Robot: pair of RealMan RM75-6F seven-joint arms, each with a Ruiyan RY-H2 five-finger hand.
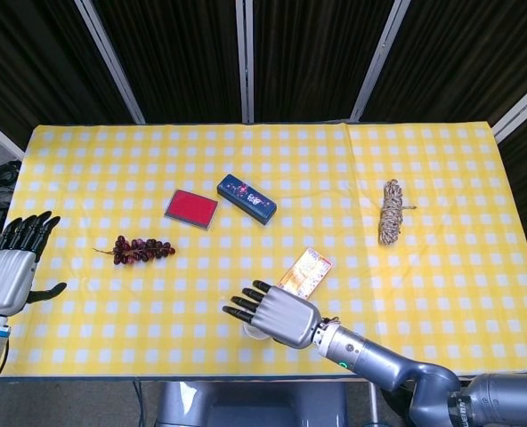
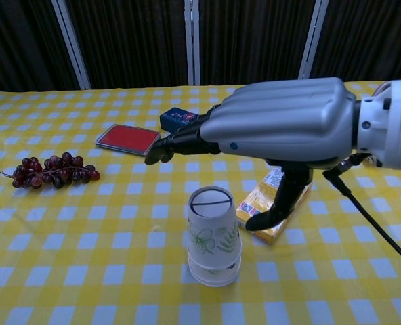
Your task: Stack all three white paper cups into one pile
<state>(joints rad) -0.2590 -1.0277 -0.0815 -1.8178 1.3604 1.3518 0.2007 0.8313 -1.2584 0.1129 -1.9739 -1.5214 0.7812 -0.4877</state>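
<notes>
White paper cups [image 2: 215,237] stand nested upside-down near the surface's [image 1: 441,160] front edge, directly below the right hand [image 2: 282,132], fingers spread, holding nothing; left hand [image 1: 10,267] far off, open.

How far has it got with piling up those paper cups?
It looks nearly or fully done. The cup pile stands upside down near the table's front edge, cups nested on one another; I can make out at least two, and a third may sit inside. No loose cup shows in either view. The right hand hovers above the pile with fingers spread, holding nothing. The left hand is open at the table's edge.
</notes>
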